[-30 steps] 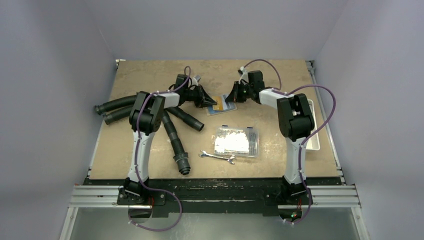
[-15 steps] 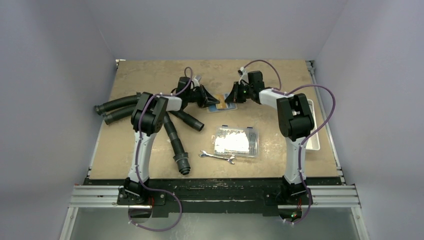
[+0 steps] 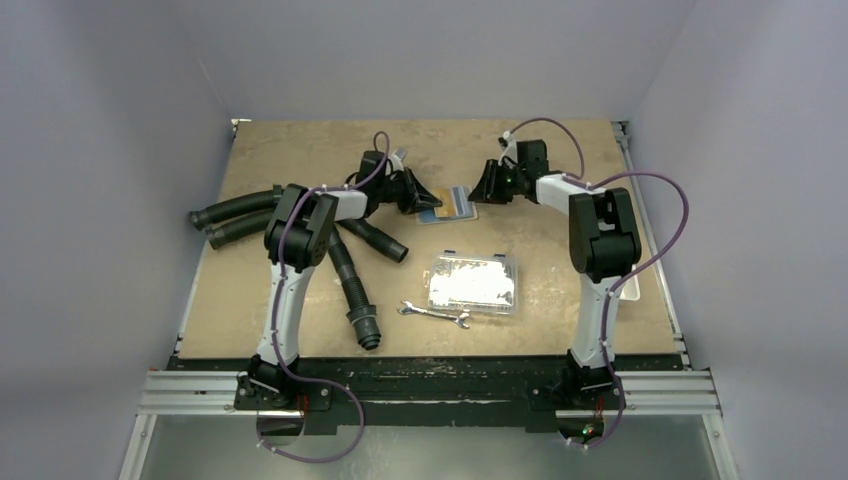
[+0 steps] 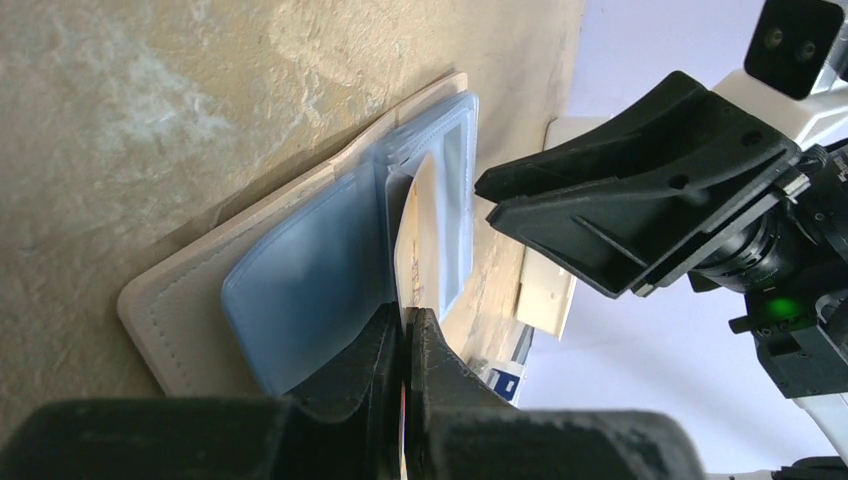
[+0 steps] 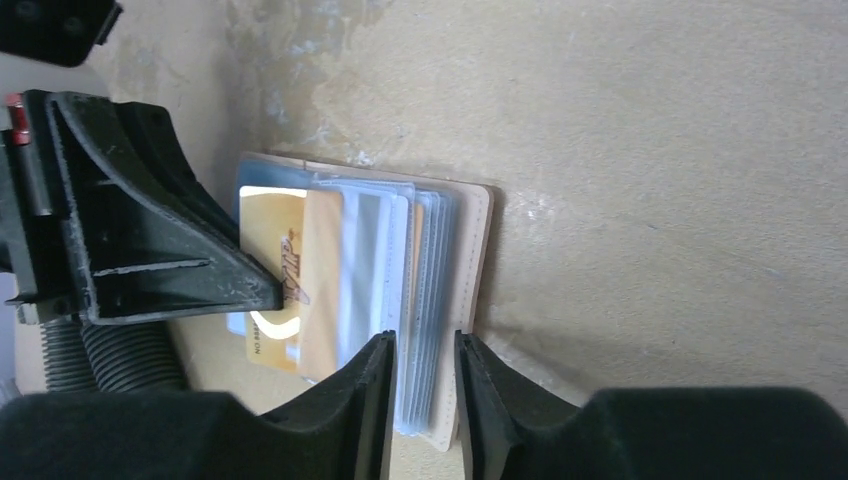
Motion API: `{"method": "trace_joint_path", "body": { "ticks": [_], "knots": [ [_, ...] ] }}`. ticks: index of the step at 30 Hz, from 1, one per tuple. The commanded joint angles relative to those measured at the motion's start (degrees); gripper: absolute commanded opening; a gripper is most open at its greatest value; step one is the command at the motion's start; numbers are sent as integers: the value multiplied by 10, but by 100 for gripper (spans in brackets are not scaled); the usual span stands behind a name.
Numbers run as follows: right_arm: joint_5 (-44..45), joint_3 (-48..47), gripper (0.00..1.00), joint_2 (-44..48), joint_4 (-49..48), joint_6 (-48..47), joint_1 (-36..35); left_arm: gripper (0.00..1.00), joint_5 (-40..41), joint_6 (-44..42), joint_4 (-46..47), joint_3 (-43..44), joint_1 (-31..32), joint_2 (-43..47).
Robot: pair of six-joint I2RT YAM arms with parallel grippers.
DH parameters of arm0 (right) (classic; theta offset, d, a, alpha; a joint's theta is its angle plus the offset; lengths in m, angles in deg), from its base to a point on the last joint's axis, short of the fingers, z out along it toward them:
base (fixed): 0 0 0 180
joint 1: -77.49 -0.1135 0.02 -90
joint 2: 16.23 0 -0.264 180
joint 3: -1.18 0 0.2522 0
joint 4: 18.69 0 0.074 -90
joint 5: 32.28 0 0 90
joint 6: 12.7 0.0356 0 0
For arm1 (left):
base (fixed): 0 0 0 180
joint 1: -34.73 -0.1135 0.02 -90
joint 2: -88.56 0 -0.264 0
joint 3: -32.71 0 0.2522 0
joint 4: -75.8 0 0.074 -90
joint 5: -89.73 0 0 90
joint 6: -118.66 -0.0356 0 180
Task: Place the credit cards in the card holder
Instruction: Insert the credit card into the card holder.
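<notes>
Card holder (image 3: pixel 452 205): lies open, clear sleeves fanned, tan cover underneath.
Credit card (image 5: pixel 275 262): gold, tilted among the holder's sleeves.
Left gripper (image 4: pixel 405 320): at the holder's left edge, pinched tight on that card.
Right gripper (image 5: pixel 422 346): at the holder's right edge, fingers narrowly parted, holding nothing.

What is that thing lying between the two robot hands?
The open card holder lies between them, clearest in the top view. The left hand pinches a tan credit card over it; the right hand is open.
</notes>
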Motion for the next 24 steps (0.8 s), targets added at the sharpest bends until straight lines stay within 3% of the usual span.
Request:
{"method": "trace_joint_path", "body": {
  "ticks": [1,4,12,18,24],
  "knots": [
    [2,-28,29,-19,14,-16,-7,0,20,-39,-42,26,12,-24],
    [-17,-33,20,-32,5,-11,-14,0,32,-48,-69,45,21,-30],
    [-53,-22,13,-38,-17,5,-26,1,69,-35,-100,91,45,-43],
    [-47,-19,12,-34,-15,1,-25,32,110,-93,-199,89,36,-9],
    [-44,-22,10,-39,-8,-6,-25,52,156,-152,-285,109,41,13]
  ]
}}
